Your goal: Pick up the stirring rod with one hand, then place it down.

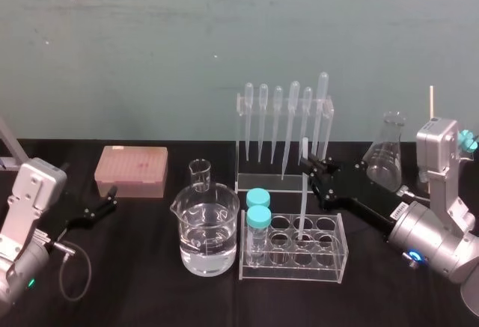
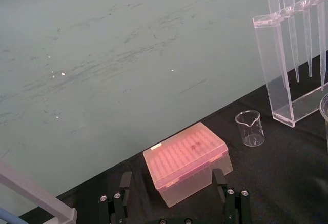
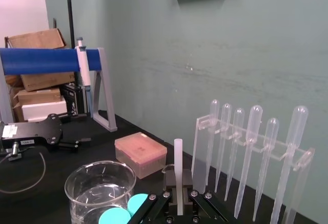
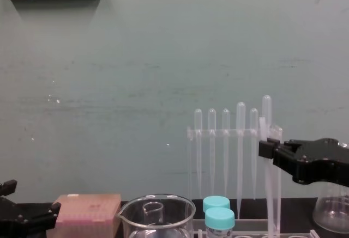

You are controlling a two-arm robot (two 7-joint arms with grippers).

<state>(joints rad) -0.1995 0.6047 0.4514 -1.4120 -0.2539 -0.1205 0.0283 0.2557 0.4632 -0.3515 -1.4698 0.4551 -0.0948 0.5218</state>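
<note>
The stirring rod (image 1: 301, 200) is a thin translucent white stick standing almost upright. Its lower end reaches down into a well of the clear tube rack (image 1: 329, 260). My right gripper (image 1: 307, 164) is shut on the rod near its top, coming in from the right. In the right wrist view the rod (image 3: 178, 167) rises straight up out of the shut gripper (image 3: 179, 203). From the chest view the rod (image 4: 269, 200) hangs below the gripper (image 4: 265, 148), in front of the pipettes. My left gripper (image 1: 105, 201) rests open at the far left, facing the pink tip box (image 2: 187, 160).
A pipette rack (image 1: 284, 129) with several bulb pipettes stands just behind the rod. A large beaker of water (image 1: 208, 233), a small beaker (image 1: 200, 175) and two teal-capped vials (image 1: 258, 215) sit left of it. A conical flask (image 1: 387, 151) stands at the back right.
</note>
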